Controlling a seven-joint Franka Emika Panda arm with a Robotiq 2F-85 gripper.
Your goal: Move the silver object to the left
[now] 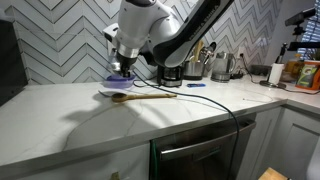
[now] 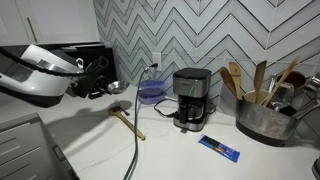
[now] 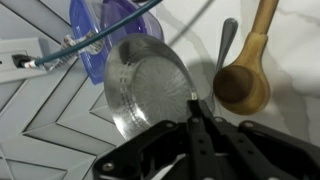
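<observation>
Closest in the wrist view is the gripper point(image 3: 195, 115), its black fingers drawn nearly together and pinching the right-hand rim of the silver object point(image 3: 148, 92). This is a small, shallow round dish of shiny metal, with a finely textured floor and a smooth bright rim that catches the light. Its open face is turned toward the wrist camera. Just beside it lies the wooden spoon point(image 3: 243, 85), head toward the gripper, with a thin grey metal handle between the two. Behind the dish sits a translucent purple bowl point(image 3: 95, 40) with a blue cable point(image 3: 60, 48) running across it, and farther back is the wall outlet point(image 3: 12, 60) in the herringbone tile. In an exterior view the gripper point(image 2: 103, 85) holds the dish point(image 2: 114, 87) near the spoon's head point(image 2: 118, 106), over the white countertop point(image 2: 180, 155) — it hangs well above the surface. Well apart along the wall stands a black coffee maker point(image 2: 190, 97).
</observation>
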